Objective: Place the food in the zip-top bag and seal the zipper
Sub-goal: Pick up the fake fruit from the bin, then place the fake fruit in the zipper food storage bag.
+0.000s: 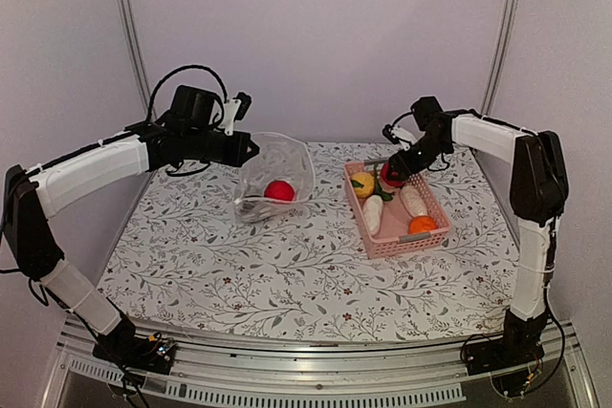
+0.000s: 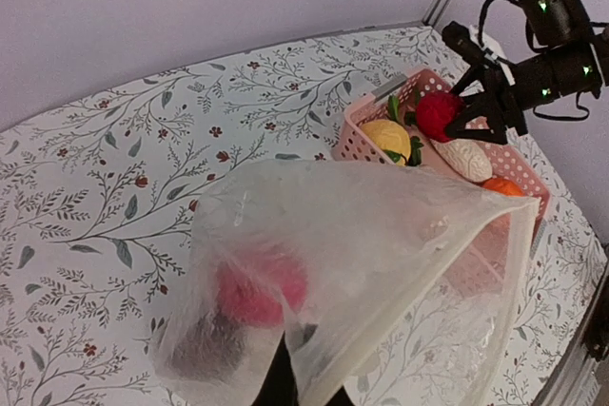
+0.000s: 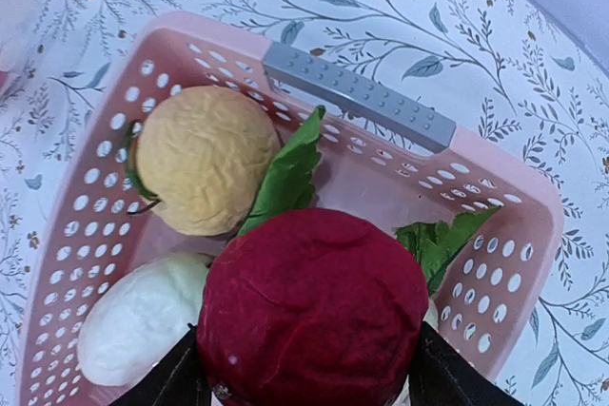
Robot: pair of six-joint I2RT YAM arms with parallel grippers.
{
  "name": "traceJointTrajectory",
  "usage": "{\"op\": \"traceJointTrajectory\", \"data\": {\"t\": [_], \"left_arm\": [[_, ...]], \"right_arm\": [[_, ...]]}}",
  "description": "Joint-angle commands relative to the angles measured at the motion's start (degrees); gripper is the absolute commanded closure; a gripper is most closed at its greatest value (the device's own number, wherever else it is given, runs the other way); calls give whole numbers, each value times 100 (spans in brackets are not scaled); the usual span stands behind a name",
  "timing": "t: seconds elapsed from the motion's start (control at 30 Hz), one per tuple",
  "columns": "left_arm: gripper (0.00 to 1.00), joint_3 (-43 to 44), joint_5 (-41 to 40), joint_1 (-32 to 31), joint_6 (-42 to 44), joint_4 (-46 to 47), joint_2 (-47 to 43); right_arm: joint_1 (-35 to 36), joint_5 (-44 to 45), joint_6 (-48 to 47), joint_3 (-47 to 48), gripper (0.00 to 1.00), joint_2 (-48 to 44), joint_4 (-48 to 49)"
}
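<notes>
My left gripper (image 1: pixel 247 148) is shut on the rim of the clear zip-top bag (image 1: pixel 275 177) and holds its mouth open and raised; a red piece (image 1: pixel 279 190) and a dark piece (image 2: pixel 205 344) lie inside. My right gripper (image 1: pixel 394 172) is shut on a dark red round toy fruit (image 3: pixel 314 316) and holds it just above the pink basket (image 1: pixel 432 239). In the basket lie a yellow piece (image 3: pixel 205 159), white pieces (image 3: pixel 143 316), green leaves (image 3: pixel 285 178) and an orange piece (image 1: pixel 422 225). The zipper strip does not show clearly.
The floral tablecloth (image 1: pixel 287 274) covers the table. A grey handle (image 3: pixel 357 94) sits on the basket's far rim. White walls with metal posts close in the back and sides.
</notes>
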Motion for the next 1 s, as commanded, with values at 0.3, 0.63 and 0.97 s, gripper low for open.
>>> {"op": "traceJointTrajectory", "data": {"t": [0.3,0.63,0.97], "left_arm": [[100,87,-51,-31,-32,-18,87],[100,71,-12,-57,-71,16,174],[100,78,35,-94,-38,17,144]], "right_arm": [[402,-2102,-532,-526,44,-2329,-631],[1825,-2193,-1343,-499,43,-2824,-178],[2852,-949,-1062,985,43,-1442,-152]]}}
